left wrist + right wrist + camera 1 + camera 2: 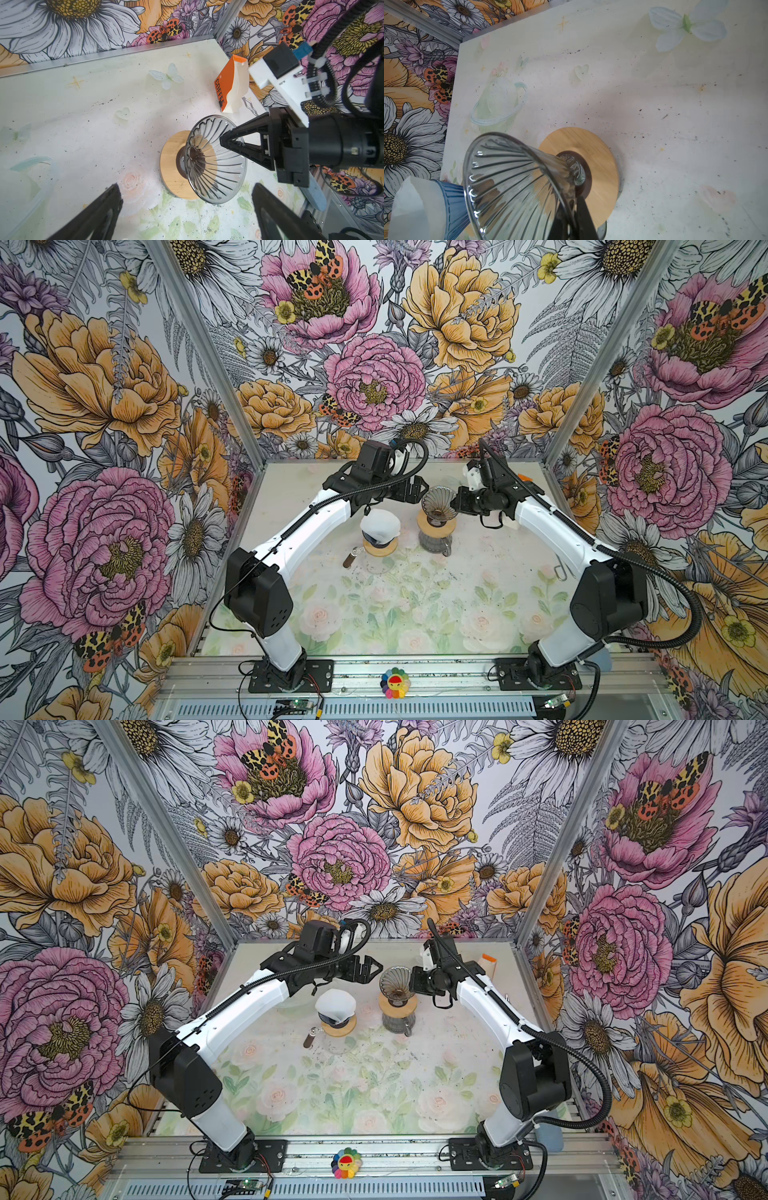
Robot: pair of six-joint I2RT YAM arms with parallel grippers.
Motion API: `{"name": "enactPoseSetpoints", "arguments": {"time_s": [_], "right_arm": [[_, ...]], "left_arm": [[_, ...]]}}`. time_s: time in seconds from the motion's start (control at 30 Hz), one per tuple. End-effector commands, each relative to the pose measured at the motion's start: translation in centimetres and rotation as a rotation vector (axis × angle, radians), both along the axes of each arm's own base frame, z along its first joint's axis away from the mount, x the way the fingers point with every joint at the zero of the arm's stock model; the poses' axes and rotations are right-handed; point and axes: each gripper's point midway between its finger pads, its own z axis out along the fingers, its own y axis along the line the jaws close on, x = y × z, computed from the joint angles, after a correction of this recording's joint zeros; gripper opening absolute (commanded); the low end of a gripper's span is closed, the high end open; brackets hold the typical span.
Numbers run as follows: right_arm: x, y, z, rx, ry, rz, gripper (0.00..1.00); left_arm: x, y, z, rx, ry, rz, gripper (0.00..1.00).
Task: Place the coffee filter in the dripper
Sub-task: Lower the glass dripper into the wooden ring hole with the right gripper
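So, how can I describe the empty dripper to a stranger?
On the flower-printed table, two drippers are side by side near the back. The empty one is the right-hand ribbed glass dripper tilted over a wooden collar, its rim pinched by the right gripper; the blue dripper beside it holds a white paper filter.

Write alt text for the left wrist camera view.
The black right gripper pinches the rim of a ribbed smoky glass dripper tilted over a round bamboo collar on a pale floral table. The open left gripper points toward it; an orange-and-white coffee bag stands beyond, by the wall.
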Motion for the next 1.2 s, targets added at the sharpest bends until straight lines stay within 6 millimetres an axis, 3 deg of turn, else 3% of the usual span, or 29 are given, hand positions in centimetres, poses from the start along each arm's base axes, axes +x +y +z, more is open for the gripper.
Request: {"name": "enactPoseSetpoints", "arguments": {"time_s": [0.0,0.4,0.7,1.13,1.17], "right_arm": [[0.9,0.8,1.6,0.05,-0.038,0.011,0.06],[-0.1,0.0,-1.4,0.011,0.042,-0.012,0.05],[-0.9,-0.3,-2.1,-0.012,0.086,0.003,0.05],[-4.1,-1.8,-2.1,-0.082,0.173,0.052,0.06],[-4.1,-1.9,-2.1,-0.084,0.173,0.052,0.07]], "left_arm": [[0.3,-0.2,0.2,-0.011,0.018,-0.033,0.99],[1.1,-0.9,-2.1,0.003,0.079,-0.037,0.98],[0.5,-1.5,-2.4,0.0,0.09,-0.06,0.95],[-1.1,-2.8,-2.9,0.0,0.122,-0.12,0.87],[-0.9,-3.3,-4.5,0.018,0.153,-0.126,0.87]]}}
